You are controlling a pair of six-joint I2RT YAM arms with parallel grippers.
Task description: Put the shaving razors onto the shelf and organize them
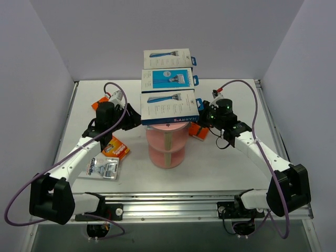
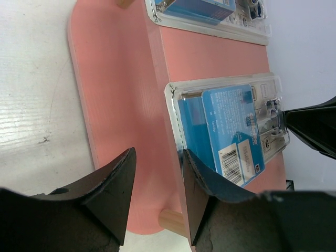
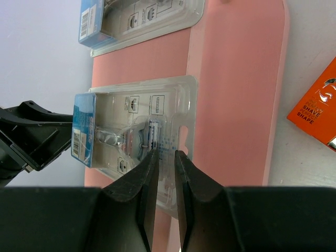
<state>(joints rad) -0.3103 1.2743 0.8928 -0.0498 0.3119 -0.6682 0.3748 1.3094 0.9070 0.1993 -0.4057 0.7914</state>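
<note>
White table [image 1: 137, 181], razor pack [image 3: 137, 122] pinched in right tool [image 3: 165, 154]

White desk [image 1: 173, 184] carries the pink shelf [image 1: 167, 149], which stands between the left fingers [image 2: 113, 199] and the right fingers [image 3: 139, 199]. Top tier [image 2: 220, 58] bears three razor packs in a row. The nearest pack [image 1: 169, 108] lies between both sets of fingers, with the middle pack [image 1: 167, 80] and far pack [image 1: 167, 56] beyond them. On the desk, one orange pack [image 1: 198, 131] lies just beside the right fingers. A second orange pack [image 1: 118, 150] and a clear blister pack [image 1: 103, 168] lie behind the left fingers, toward the arm bases.
</note>
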